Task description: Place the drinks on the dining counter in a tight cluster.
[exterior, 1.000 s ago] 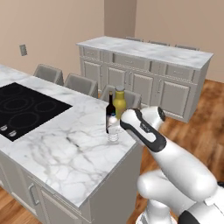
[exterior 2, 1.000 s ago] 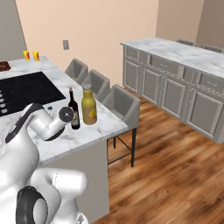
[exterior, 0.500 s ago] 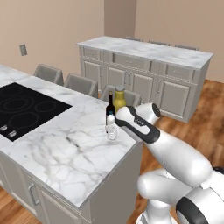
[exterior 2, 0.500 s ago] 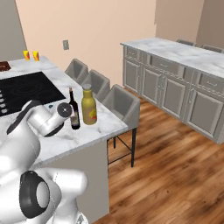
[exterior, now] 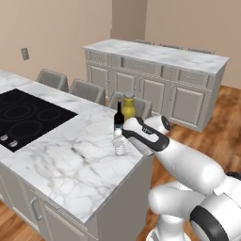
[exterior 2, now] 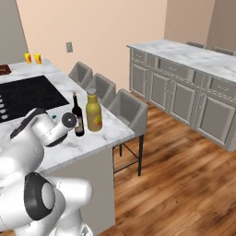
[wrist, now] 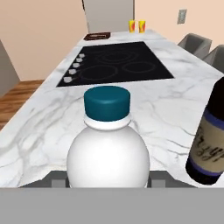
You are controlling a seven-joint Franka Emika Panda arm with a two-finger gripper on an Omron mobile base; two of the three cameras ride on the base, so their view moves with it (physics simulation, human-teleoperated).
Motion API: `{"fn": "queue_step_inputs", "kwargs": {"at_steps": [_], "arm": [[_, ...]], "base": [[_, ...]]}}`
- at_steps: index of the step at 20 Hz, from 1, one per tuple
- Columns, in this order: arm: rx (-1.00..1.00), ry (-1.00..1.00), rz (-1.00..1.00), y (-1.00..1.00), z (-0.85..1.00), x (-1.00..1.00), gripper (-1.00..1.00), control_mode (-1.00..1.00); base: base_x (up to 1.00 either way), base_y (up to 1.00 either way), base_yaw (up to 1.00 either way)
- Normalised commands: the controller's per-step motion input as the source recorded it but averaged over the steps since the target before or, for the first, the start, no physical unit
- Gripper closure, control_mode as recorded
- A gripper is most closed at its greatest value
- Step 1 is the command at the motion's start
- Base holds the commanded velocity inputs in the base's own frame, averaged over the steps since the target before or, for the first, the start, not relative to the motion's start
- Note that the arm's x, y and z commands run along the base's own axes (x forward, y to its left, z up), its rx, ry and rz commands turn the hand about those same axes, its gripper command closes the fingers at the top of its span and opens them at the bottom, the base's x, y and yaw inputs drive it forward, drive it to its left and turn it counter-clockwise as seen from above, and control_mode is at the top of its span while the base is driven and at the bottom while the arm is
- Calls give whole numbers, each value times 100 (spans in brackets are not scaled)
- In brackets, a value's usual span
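A small clear water bottle (wrist: 108, 153) with a dark teal cap sits close in front of the hand camera, and my gripper (wrist: 108, 177) is open around it, one finger on each side of its body. It stands on the dining counter (exterior: 70, 164) near the right-hand edge, as bottle (exterior: 120, 144) under my gripper (exterior: 123, 136). The dark wine bottle (exterior: 119, 116) stands just behind it, a narrow gap away, and shows as wine bottle (wrist: 212, 140) and wine bottle (exterior 2: 78, 120). The amber-yellow bottle (exterior: 128, 107) stands right beside that one, seen also as amber bottle (exterior 2: 93, 113).
A black cooktop (exterior: 23, 117) with a row of knobs (wrist: 73, 70) lies set into the marble. Grey chairs (exterior: 87, 90) line the counter's far side. Two orange cups (wrist: 137, 26) and a dark tray (wrist: 97, 36) stand at its far end. A second cabinet counter (exterior: 155, 54) stands across the wooden floor.
The hand has shifted a little to the left and settled lower around the water bottle. The bottles have hardly moved.
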Motion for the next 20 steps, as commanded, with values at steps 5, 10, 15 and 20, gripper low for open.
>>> {"fn": "queue_step_inputs", "kwargs": {"at_steps": [5,10,15,20], "arm": [[2,-5,0,10,-31,11,100,-100],[1,-7,0,4,-18,26,100,-100],[0,0,0,0,0,21,100,-100],[1,-4,0,0,0,28,100,-100]], "base": [[0,0,0],[0,0,0],[0,0,0],[0,0,0]]}}
